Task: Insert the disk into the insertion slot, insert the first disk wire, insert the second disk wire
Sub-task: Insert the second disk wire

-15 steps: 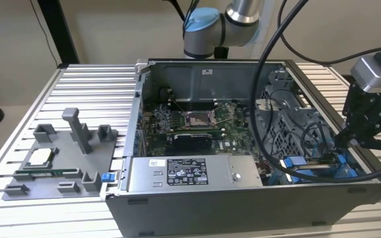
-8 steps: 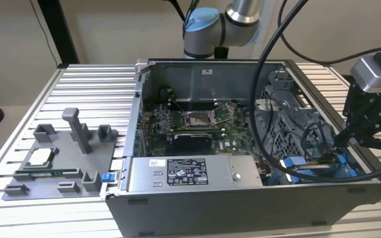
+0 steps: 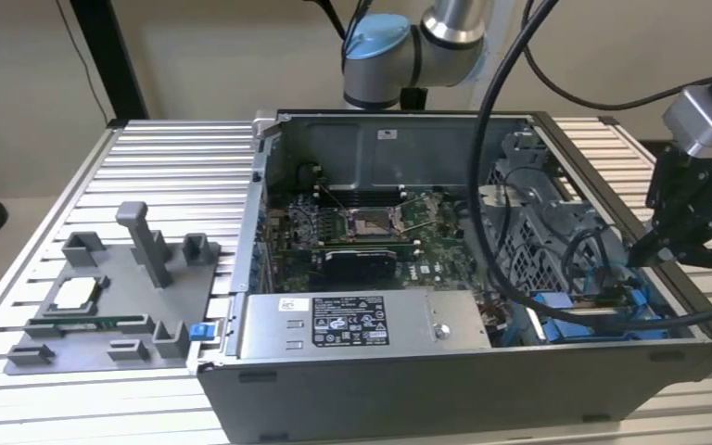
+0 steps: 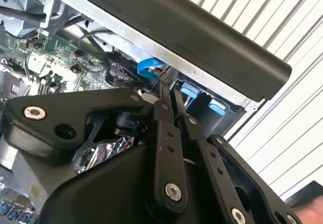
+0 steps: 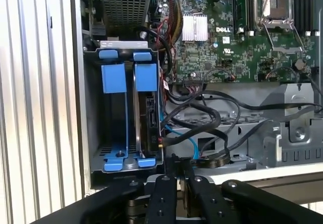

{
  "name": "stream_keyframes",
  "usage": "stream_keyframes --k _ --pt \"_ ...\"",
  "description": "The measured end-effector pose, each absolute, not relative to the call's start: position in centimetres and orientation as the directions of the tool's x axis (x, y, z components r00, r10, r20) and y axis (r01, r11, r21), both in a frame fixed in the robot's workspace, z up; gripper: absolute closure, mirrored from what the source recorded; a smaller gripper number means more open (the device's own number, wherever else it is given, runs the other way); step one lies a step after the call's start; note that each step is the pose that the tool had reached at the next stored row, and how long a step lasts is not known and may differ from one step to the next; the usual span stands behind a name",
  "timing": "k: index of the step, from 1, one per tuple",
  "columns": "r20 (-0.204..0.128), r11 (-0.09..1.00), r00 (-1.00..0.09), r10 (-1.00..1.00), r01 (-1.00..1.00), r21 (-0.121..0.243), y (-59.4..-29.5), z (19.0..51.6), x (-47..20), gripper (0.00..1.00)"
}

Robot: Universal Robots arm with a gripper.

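Observation:
The disk (image 5: 149,118) stands on edge in the insertion slot (image 5: 92,113), a grey metal bay with bright blue rails (image 5: 113,77) at a corner of the open computer case. In the exterior view the slot (image 3: 578,320) lies at the case's right front corner, and my gripper (image 3: 634,258) reaches down into the case just above it. In both wrist views my gripper (image 5: 178,159) (image 4: 169,89) has its two fingers pressed close together, shut; I cannot see anything held between them. A thin blue wire (image 5: 192,143) (image 4: 150,65) and a black connector (image 5: 214,159) lie beside the fingertips.
A grey labelled power-supply box (image 3: 356,324) fills the case's front, with the motherboard (image 3: 369,232) behind it. Loose black cables (image 5: 202,115) crowd the space beside the bay. Thick arm cables (image 3: 492,185) hang over the case. A grey fixture tray (image 3: 108,297) sits at the exterior view's left.

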State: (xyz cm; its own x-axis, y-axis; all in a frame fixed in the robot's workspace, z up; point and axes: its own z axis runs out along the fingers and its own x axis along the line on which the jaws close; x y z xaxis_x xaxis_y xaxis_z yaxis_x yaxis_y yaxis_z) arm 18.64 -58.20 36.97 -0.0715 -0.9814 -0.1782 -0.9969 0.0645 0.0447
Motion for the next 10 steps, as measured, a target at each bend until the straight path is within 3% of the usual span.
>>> stream_keyframes --k 10 --pt "-0.179 0.064 -0.070 -0.981 -0.997 0.044 -58.4 38.3 16.1 1.00"
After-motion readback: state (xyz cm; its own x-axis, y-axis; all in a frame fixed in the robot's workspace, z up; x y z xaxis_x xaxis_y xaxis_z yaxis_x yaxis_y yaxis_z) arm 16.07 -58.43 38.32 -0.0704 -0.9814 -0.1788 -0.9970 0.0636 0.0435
